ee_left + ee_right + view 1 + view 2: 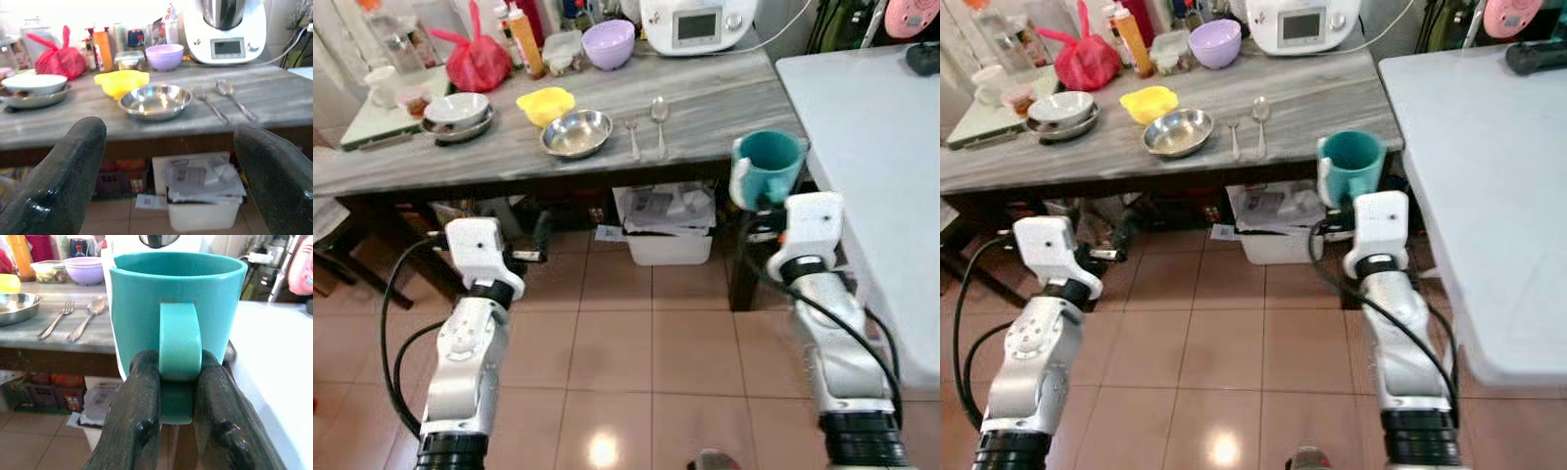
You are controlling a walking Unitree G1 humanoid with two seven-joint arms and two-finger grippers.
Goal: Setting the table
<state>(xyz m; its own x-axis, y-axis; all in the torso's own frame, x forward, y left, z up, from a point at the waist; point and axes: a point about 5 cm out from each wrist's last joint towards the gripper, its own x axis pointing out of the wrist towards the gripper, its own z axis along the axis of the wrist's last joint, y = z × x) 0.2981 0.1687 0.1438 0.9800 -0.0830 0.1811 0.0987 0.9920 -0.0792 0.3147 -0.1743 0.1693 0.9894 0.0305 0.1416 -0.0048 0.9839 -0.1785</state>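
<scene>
- Two fingers of the right gripper (178,396) are closed on the handle of the teal mug (770,166); the mug is held upright, off any surface, in front of the near right corner of the grey wooden table (724,108) and beside the white table (871,147).
- One narrow pinch on the handle is the only support seen in the right wrist view; a swing or tilt of the mug about that handle is judged possible if the arm is moved abruptly, and a drop onto the tiled floor (636,362) would follow from any slip.
- The mug is carried near the edges of both tables; a knock against either edge is judged likely if it is brought forward before it is lifted above the tabletop.
- A steel bowl (576,132), a fork (632,137) and a spoon (660,122) lie on the grey table, the cutlery side by side just right of the bowl; displacement of the spoon or fork is judged a risk if the mug is set down too close to them.
- The left gripper (171,196) is held with its fingers spread wide and nothing between them, low before the table front; contact with the table edge is judged possible if the body is advanced without that arm being raised.
- A white bin (668,230) stands under the table, in the path of a step forward.
</scene>
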